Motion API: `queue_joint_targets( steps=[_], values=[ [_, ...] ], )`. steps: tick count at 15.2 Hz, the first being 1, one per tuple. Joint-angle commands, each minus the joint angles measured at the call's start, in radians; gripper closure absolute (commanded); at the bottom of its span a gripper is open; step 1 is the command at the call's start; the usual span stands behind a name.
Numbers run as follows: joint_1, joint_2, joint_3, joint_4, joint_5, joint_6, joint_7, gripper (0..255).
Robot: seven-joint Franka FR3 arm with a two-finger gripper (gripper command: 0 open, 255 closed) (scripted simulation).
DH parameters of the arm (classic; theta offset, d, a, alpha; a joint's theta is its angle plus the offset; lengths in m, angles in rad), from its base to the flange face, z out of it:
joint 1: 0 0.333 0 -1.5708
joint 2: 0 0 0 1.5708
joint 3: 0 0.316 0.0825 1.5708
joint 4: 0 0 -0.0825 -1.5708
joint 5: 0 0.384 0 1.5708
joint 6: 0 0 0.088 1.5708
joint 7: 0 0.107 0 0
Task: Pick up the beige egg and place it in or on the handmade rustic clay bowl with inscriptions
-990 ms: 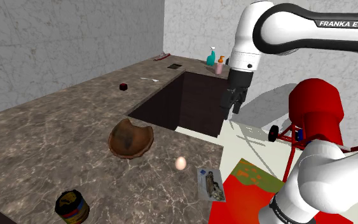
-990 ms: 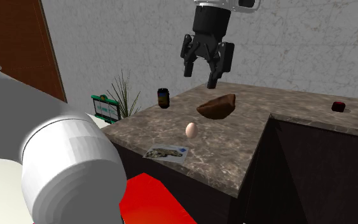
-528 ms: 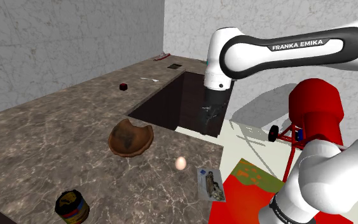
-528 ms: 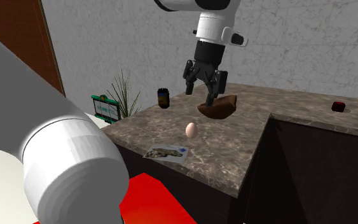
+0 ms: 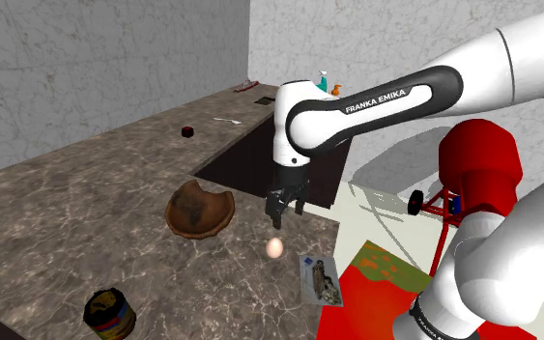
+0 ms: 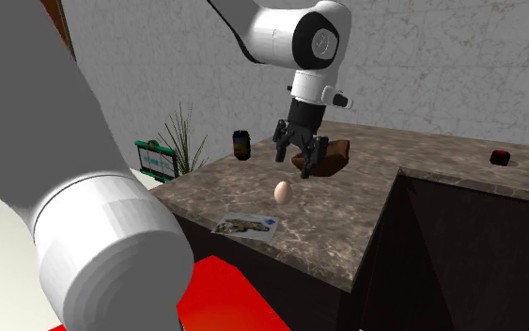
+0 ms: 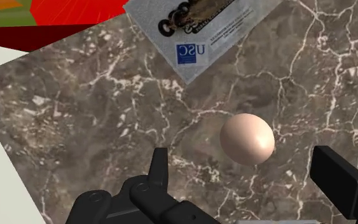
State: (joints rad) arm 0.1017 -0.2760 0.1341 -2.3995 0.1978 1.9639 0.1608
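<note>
A beige egg (image 5: 274, 248) (image 6: 283, 192) (image 7: 247, 139) lies on the dark marble counter (image 5: 57, 212) near its front corner. My black gripper (image 5: 281, 216) (image 6: 296, 162) (image 7: 244, 172) hangs open a short way above the egg, which shows between the spread fingers without touching them. The brown clay bowl (image 5: 199, 210) (image 6: 331, 156) sits on the counter to the shoulder view's left of the egg, tilted, and partly behind the gripper in the second exterior view.
A printed card (image 5: 320, 278) (image 6: 246, 226) (image 7: 203, 25) lies at the counter's corner beside the egg. A dark tin (image 5: 109, 314) (image 6: 241, 144) stands near the counter's edge. An open gap down to the floor lies beyond the bowl, with a small black-red object (image 5: 188, 131) (image 6: 501, 157) further back.
The arm swung toward the shoulder view's left and came down. The open gripper now hangs just above the egg. Egg and bowl have not moved.
</note>
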Motion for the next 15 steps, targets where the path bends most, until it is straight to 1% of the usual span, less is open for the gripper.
queue_joint_targets(
  steps=[1, 4, 11, 15],
  values=[
    [0.009, 0.076, 0.018, 0.02, 0.001, 0.047, 0.018, 0],
    [0.02, 0.185, 0.039, 0.059, -0.005, 0.102, 0.044, 0],
    [0.029, 0.226, 0.048, 0.001, 0.003, 0.201, 0.041, 0],
    [0.03, 0.23, 0.049, -0.004, 0.004, 0.21, 0.041, 0]
  ],
)
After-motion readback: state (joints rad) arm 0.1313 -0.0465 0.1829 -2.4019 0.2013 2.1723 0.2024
